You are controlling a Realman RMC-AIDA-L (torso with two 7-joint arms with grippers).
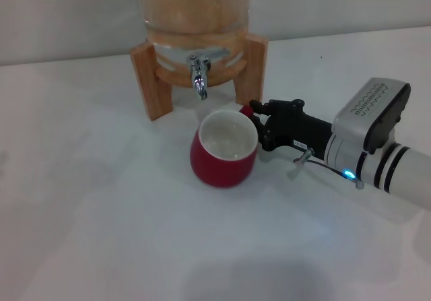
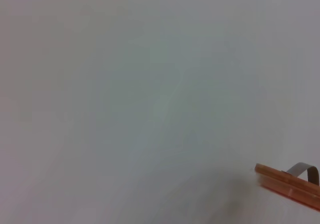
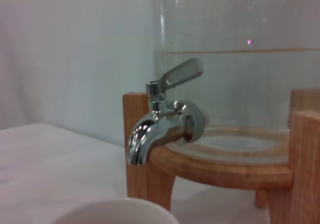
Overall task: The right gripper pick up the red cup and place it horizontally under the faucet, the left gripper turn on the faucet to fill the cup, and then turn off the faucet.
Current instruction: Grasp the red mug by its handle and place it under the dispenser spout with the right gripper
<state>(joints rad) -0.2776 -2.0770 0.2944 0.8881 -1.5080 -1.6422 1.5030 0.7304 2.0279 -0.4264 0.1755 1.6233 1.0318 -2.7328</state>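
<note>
There was one rounded dark-red ceramic cup with a white inside [image 1: 223, 154], one shiny chrome faucet with a lever handle [image 1: 198, 76], one clear drink dispenser [image 1: 195, 5], one light wooden stand [image 1: 149, 79], and one black two-finger gripper [image 1: 254, 116] in sight.

A plain white desk [image 1: 101, 233] spreads under soft, even light, meeting a bare pale wall [image 1: 60, 11] behind.

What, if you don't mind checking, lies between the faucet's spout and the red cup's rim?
Nothing: in the head view the stretch from the faucet down to the red cup is bare white table. The right gripper sits at the cup's handle side.
</note>
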